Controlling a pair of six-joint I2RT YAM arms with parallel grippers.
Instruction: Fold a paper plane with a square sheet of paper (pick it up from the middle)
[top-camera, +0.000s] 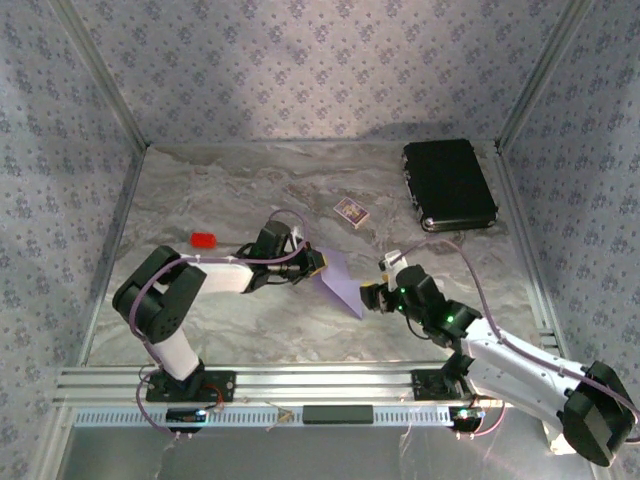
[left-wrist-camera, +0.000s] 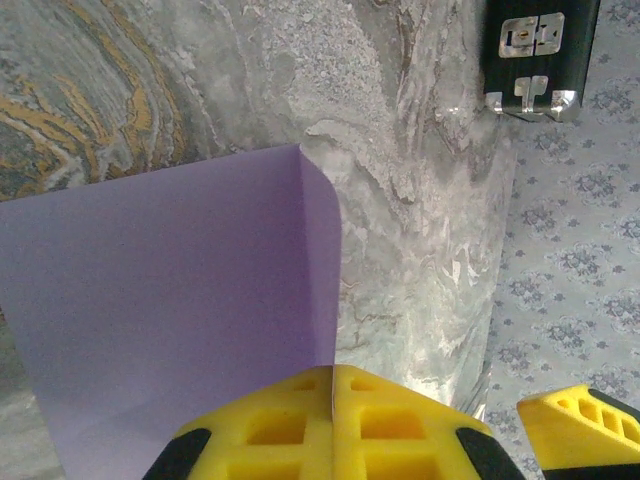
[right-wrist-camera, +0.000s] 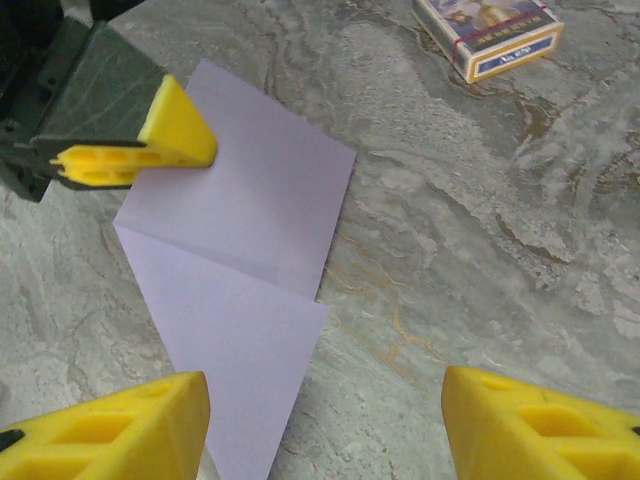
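Observation:
The square sheet of paper (top-camera: 340, 281) is pale lilac and lies mid-table, bent along one crease, with a pointed corner toward the near edge. My left gripper (top-camera: 316, 264) is shut on its left edge; the yellow tips (left-wrist-camera: 333, 372) meet with the thin paper (left-wrist-camera: 170, 300) pinched between them. In the right wrist view the sheet (right-wrist-camera: 250, 200) rises toward the left gripper's finger (right-wrist-camera: 165, 140). My right gripper (right-wrist-camera: 325, 420) stands open just right of the sheet's near corner, holding nothing. No paper plane is in view.
A black case (top-camera: 449, 184) lies at the back right. A small patterned card box (top-camera: 351, 211) sits behind the paper, and a small red block (top-camera: 203, 240) lies at the left. Patterned walls enclose the marbled table (top-camera: 220, 320).

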